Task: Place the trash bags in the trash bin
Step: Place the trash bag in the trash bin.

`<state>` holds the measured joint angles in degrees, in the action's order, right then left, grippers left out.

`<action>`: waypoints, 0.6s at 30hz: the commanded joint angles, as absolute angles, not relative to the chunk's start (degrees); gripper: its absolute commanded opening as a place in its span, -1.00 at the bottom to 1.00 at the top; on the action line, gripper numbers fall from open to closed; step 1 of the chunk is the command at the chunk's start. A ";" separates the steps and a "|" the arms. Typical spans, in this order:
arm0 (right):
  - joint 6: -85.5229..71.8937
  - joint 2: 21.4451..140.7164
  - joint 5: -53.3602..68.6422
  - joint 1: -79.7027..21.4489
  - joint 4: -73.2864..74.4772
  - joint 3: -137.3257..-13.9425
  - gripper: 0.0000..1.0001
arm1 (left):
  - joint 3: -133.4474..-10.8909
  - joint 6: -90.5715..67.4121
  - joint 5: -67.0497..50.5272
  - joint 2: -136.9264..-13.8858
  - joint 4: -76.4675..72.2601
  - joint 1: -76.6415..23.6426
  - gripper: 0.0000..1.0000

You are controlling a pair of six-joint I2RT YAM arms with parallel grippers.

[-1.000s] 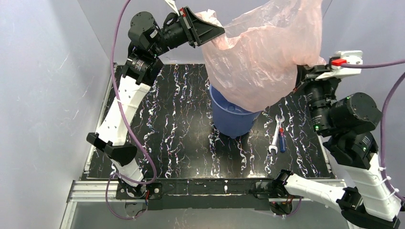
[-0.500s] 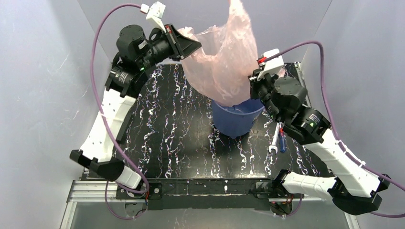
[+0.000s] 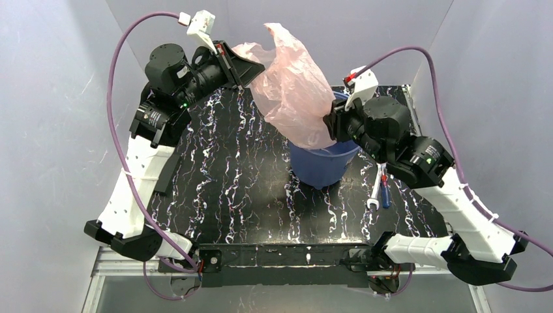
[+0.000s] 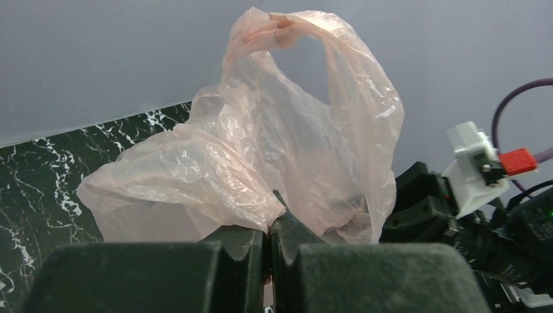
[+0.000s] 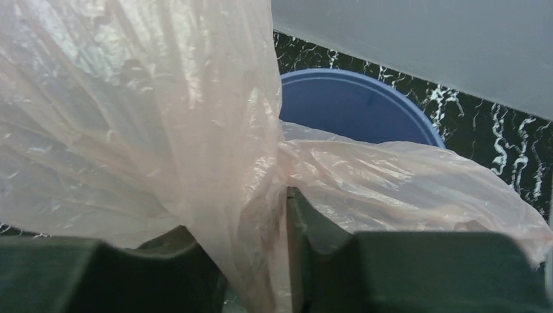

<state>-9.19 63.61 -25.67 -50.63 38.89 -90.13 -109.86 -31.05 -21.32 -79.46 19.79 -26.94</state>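
L gripper [image 4: 269, 225] is clamped tight on a fold of the pink trash bag [image 3: 290, 98]. I've got it held up over the far part of the counter [image 3: 228, 176], approx mid-width. R gripper [image 5: 251, 218] has its jaws parted a little, w/ bag film bunched and hanging thru the gap. Bag spans btwn the two grippers, one handle loop sticking up, and its lower end is down at the mouth of the blue trash bin [image 3: 323, 166]. I can't tell how much is inside. Bin stands upright, right of ctr on the counter. Wrench [image 3: 375, 189] and screwdriver [image 3: 385, 190] lie side by side just right of the bin, nr the right edge.
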 commanded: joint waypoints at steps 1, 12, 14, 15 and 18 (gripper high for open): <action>-8.47 63.48 -27.12 -50.63 44.89 -100.52 0.00 | -109.51 -29.80 -17.18 -76.74 22.16 -26.81 -1.00; -7.34 60.31 -38.57 -50.63 52.93 -104.45 0.21 | -104.57 -30.65 -11.20 -74.36 24.32 -26.03 -1.00; -8.62 59.48 -43.82 -50.63 52.61 -102.58 0.09 | -104.39 -30.80 -10.99 -74.41 24.22 -25.86 -1.00; -9.00 59.61 -47.04 -50.63 53.25 -102.08 0.05 | -104.50 -31.03 -11.05 -74.44 24.11 -25.79 -1.00; -9.71 61.46 -52.61 -50.63 55.94 -101.50 -0.06 | -104.98 -31.44 -11.65 -74.86 24.08 -25.58 -1.00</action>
